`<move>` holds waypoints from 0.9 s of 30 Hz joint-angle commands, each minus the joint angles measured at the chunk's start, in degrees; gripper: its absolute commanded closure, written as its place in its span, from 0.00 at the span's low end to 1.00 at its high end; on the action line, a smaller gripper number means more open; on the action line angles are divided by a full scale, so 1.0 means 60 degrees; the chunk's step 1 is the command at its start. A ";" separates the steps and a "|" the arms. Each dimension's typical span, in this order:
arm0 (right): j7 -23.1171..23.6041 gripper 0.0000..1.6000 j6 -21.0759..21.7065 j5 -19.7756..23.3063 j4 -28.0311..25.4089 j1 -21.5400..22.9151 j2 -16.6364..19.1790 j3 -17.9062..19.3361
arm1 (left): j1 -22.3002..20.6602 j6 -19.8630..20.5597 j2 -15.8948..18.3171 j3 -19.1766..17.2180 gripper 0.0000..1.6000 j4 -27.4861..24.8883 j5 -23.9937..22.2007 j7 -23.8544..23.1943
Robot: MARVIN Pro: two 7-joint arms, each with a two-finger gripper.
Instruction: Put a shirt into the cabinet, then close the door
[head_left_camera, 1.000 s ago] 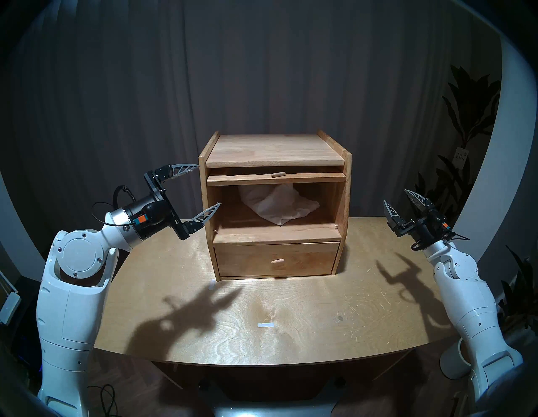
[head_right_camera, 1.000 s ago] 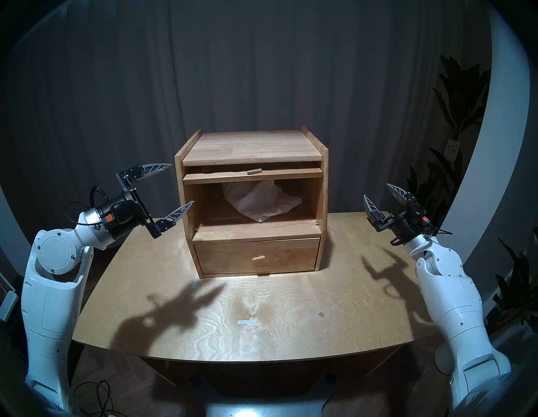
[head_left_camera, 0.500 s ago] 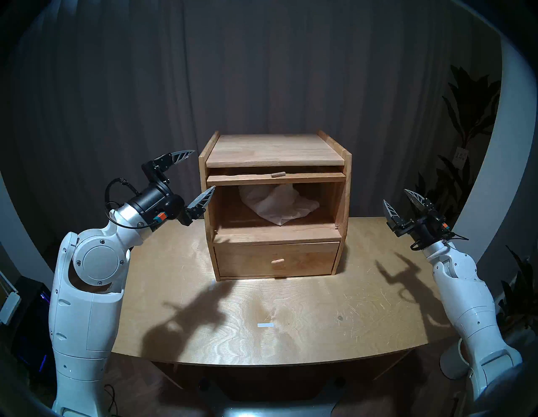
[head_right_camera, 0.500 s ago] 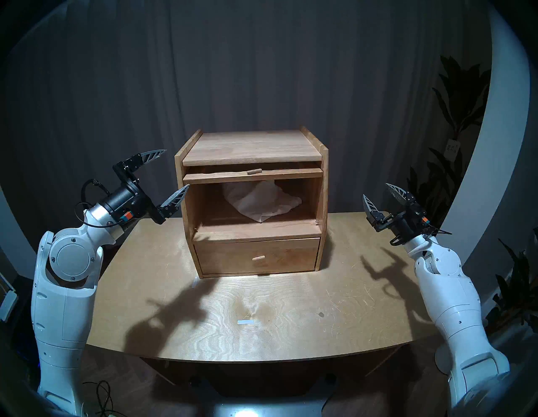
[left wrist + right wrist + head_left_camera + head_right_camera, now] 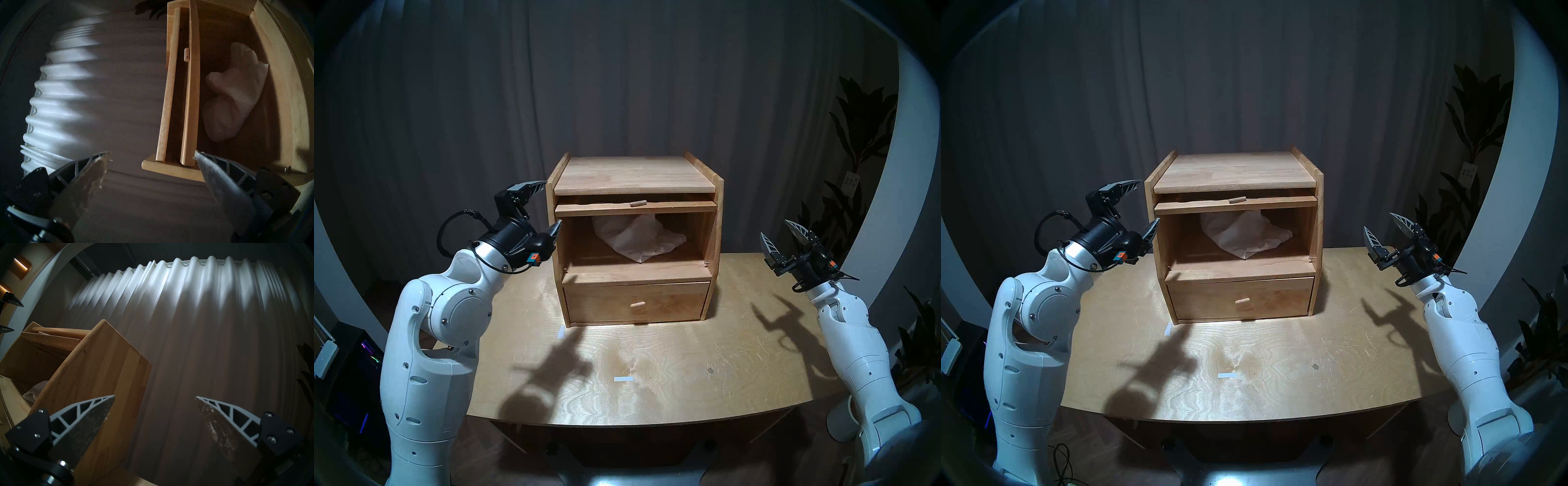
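Observation:
The light-wood cabinet [image 5: 633, 173] stands on the table. Its door [image 5: 670, 207] is swung up and lies flat under the top, with the peg handle [image 5: 638, 203] pointing up. The white shirt [image 5: 636, 237] lies crumpled at the back of the open compartment and also shows in the left wrist view [image 5: 237, 95]. My left gripper [image 5: 553, 203] is open and empty at the cabinet's upper left front corner, one finger above the other, level with the door's edge [image 5: 191, 101]. My right gripper [image 5: 774, 228] is open and empty, off to the cabinet's right [image 5: 95, 378].
The drawer [image 5: 636, 302] below the compartment is shut. The cabinet sits on a wooden table [image 5: 738, 356] with small white tape marks [image 5: 623, 379]. A grey curtain [image 5: 619, 85] hangs behind. Dark plants [image 5: 857, 135] stand at the right.
My left arm has swung right and up toward the cabinet and its wrist has turned, bringing the open gripper to the upper left front corner. The right arm has not moved.

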 commanded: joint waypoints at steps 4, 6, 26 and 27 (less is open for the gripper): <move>0.0112 0.00 -0.0179 0.0114 0.0003 0.0285 -0.0017 0.0085 | -0.0830 0.1016 -0.0337 0.0763 0.00 -0.0861 0.0335 -0.1084; 0.0151 0.00 -0.0198 0.0126 0.0030 0.0303 -0.0027 0.0090 | -0.0924 0.1475 -0.0522 0.0920 0.00 -0.0911 0.0368 -0.1580; 0.0348 0.00 -0.0262 0.0154 0.0145 0.0382 -0.0096 0.0157 | -0.0087 0.1331 -0.0564 0.1261 0.00 -0.0239 0.1655 0.0493; 0.0359 0.00 -0.0263 0.0152 0.0149 0.0386 -0.0103 0.0165 | 0.0044 0.1348 -0.0559 0.1201 0.00 -0.0279 0.1665 0.0499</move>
